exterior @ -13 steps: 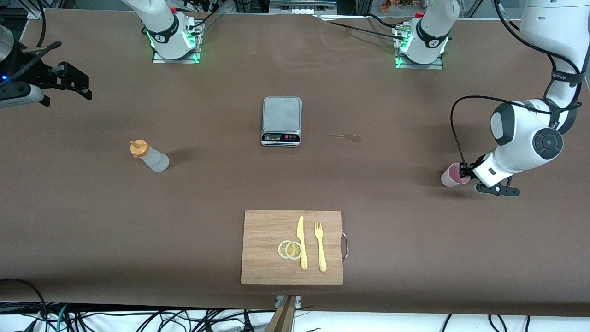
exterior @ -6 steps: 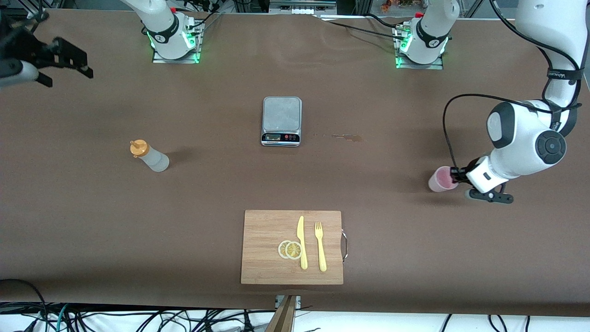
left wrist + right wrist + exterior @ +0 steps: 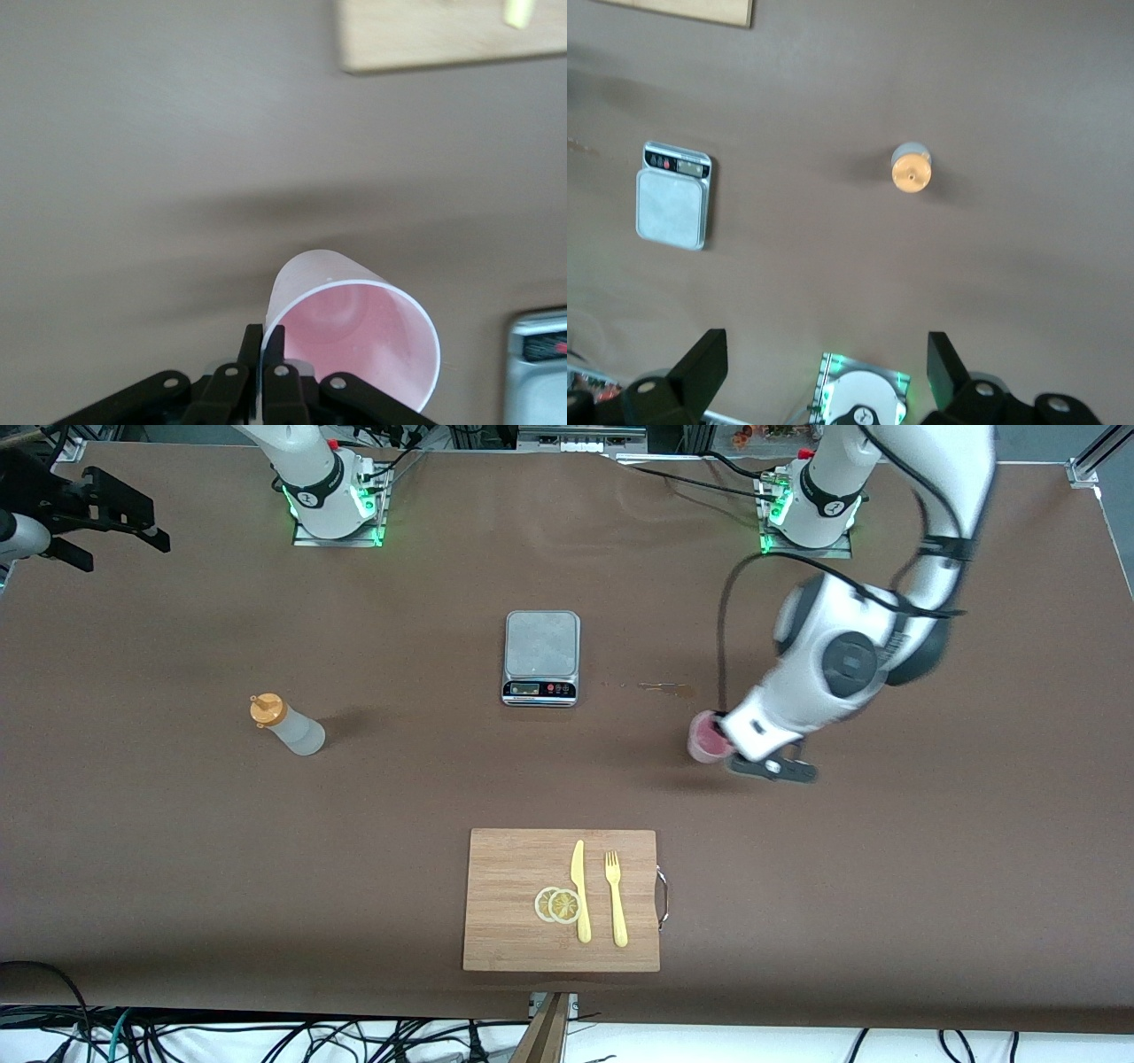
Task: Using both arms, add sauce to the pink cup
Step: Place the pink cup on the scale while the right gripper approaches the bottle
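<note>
The pink cup (image 3: 706, 740) hangs in my left gripper (image 3: 725, 735), which is shut on its rim, one finger inside and one outside. It is over the table beside a small stain, toward the left arm's end from the scale. In the left wrist view the cup (image 3: 354, 328) opens toward the camera at my left gripper (image 3: 264, 343). The sauce bottle (image 3: 289, 726) stands toward the right arm's end; it also shows in the right wrist view (image 3: 911, 168). My right gripper (image 3: 146, 518) is open and empty, high over the right arm's end; its jaws (image 3: 824, 359) stand wide apart.
A digital scale (image 3: 541, 657) sits mid-table and shows in the right wrist view (image 3: 673, 197). A wooden cutting board (image 3: 514, 868) with a yellow knife (image 3: 580, 890), fork (image 3: 616, 899) and lemon slices (image 3: 558, 905) lies near the front edge.
My left arm has swung the pink cup from the left arm's end toward the middle of the table. My right gripper has drawn up and back at its end.
</note>
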Robot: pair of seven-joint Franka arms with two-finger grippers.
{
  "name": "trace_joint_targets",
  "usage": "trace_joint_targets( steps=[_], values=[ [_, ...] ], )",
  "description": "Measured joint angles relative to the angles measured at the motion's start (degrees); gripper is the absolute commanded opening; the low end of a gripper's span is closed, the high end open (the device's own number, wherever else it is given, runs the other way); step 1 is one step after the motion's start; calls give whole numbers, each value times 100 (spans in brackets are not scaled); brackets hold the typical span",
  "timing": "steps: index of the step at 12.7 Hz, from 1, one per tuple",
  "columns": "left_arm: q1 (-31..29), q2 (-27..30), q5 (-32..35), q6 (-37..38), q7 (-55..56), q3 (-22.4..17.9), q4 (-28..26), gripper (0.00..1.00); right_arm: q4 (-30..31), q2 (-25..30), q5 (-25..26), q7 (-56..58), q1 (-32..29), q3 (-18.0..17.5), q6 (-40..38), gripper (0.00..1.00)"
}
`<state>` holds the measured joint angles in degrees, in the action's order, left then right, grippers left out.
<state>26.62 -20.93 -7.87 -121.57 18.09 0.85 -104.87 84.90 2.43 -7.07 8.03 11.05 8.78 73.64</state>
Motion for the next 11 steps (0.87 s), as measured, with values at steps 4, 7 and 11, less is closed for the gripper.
trace_joint_targets(
  steps=[4,7,11],
  values=[
    [1392,-66,-454,-3,978,9,73,0,106,-404,-9,1132,64,-3,36,100],
    [1882,-348,-567,-10,1233,-1,342,0,386,-497,-9,2519,46,36,473,100],
    [2337,-688,-567,-450,1633,-4,451,0,1148,-576,-16,4623,-230,349,1452,100]
  ],
)
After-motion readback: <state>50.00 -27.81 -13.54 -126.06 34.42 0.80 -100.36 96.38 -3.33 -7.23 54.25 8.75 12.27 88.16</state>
